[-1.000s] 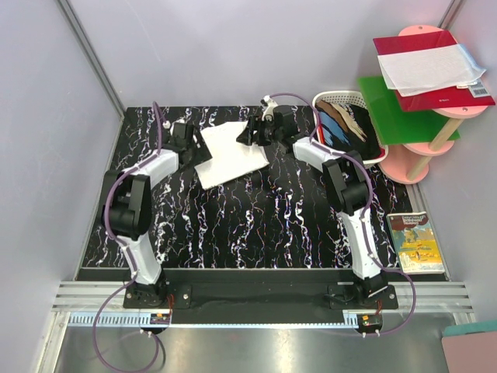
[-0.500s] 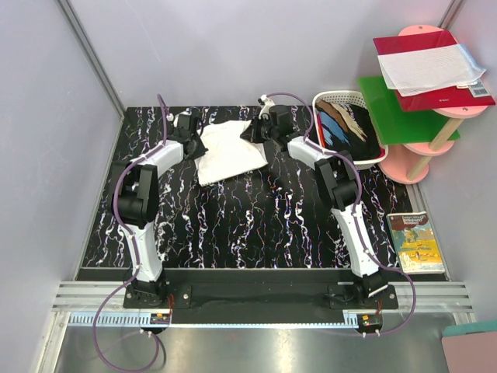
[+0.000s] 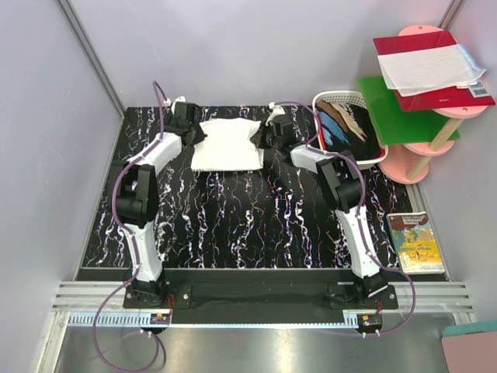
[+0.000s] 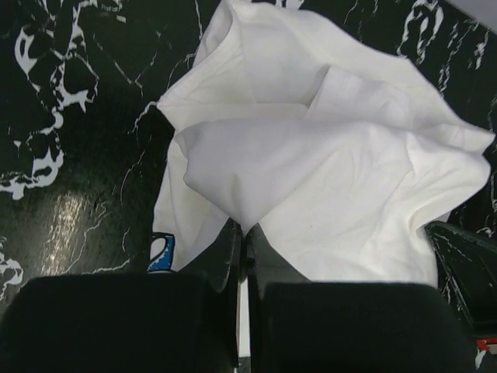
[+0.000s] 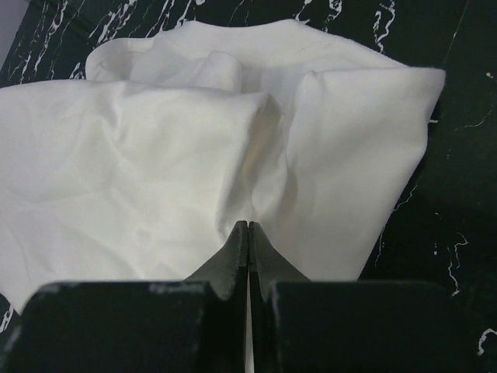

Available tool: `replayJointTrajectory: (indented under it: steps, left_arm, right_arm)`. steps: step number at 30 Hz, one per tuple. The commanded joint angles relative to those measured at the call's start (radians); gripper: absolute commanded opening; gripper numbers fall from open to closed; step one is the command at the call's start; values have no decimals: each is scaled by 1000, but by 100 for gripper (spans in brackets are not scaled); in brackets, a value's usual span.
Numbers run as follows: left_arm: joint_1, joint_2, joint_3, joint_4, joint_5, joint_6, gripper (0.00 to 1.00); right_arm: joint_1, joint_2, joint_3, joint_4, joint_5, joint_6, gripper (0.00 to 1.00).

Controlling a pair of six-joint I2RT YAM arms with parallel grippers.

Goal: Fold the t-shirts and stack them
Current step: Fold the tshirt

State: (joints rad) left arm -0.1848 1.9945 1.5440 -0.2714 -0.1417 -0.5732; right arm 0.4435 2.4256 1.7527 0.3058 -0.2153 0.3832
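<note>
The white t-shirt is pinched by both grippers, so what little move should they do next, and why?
Probably ease apart a little to pull it smooth. The left gripper and right gripper are shut on opposite sides of the white t-shirt, which is spread out between them, creased near the grippers.

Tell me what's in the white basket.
The basket holds crumpled cloth: a tan piece, a blue piece and a dark piece. Anything beneath them is covered.

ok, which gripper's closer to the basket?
Right. The right gripper is shut on the tee at its right edge, just left of the basket. The left gripper pinches the tee's left edge, a shirt-width further away.
</note>
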Motion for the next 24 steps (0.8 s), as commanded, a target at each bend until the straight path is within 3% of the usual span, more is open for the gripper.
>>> replayJointTrajectory:
  steps: [1, 4, 5, 6, 8, 15, 20, 24]
  left_arm:
    - [18, 27, 80, 60, 2, 22, 0]
    - [21, 47, 80, 58, 19, 22, 0]
    - [21, 49, 79, 57, 22, 22, 0]
    - [21, 53, 76, 57, 25, 24, 0]
    - [22, 66, 71, 60, 36, 22, 0]
    - [22, 107, 84, 67, 83, 21, 0]
    - [22, 128, 90, 70, 108, 22, 0]
    - [22, 144, 91, 72, 125, 24, 0]
  right_arm:
    - [0, -92, -5, 62, 100, -29, 7]
    - [-2, -106, -44, 119, 71, -40, 39]
    - [-2, -109, -56, 136, 70, -40, 59]
    - [-2, -111, -64, 147, 70, -38, 68]
    - [-2, -103, -50, 135, 70, -36, 77]
    - [0, 2, 103, 76, 12, -23, 77]
    - [0, 99, 204, 75, -74, 20, 66]
    - [1, 162, 353, -29, -117, 25, 59]
